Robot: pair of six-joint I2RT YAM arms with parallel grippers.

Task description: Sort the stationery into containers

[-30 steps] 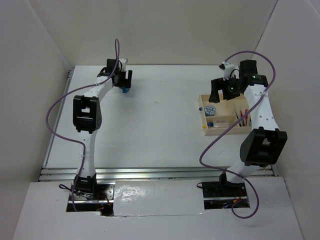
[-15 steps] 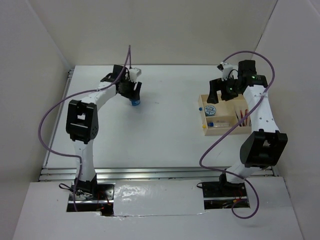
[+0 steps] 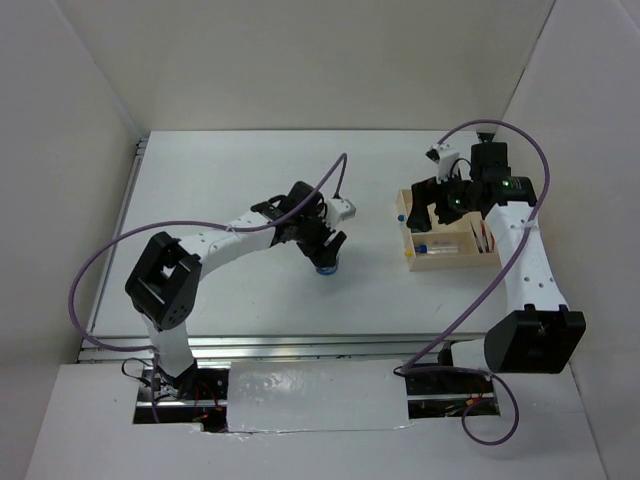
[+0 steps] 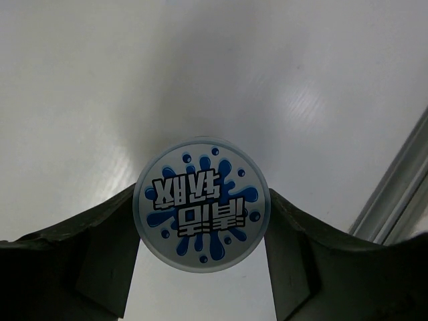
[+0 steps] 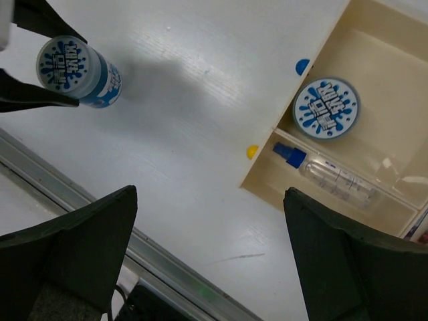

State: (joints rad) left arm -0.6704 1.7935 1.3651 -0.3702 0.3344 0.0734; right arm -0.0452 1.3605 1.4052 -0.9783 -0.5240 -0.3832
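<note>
Left wrist view: I'm pinching one tub [image 4: 200, 204] in my left claw [image 3: 328, 250].
It is hovering left of the tray [image 5: 381, 47]; my right claw [image 5: 207, 200] is hanging spread by its left edge.

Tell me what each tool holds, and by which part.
Left tool grips the blue-and-white tub by its curved side, pinched across its width. Right tool is open and holds nothing.

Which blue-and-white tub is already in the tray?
The tub in the beige tray's compartment; the other tub is clamped in the left gripper, outside it.
</note>
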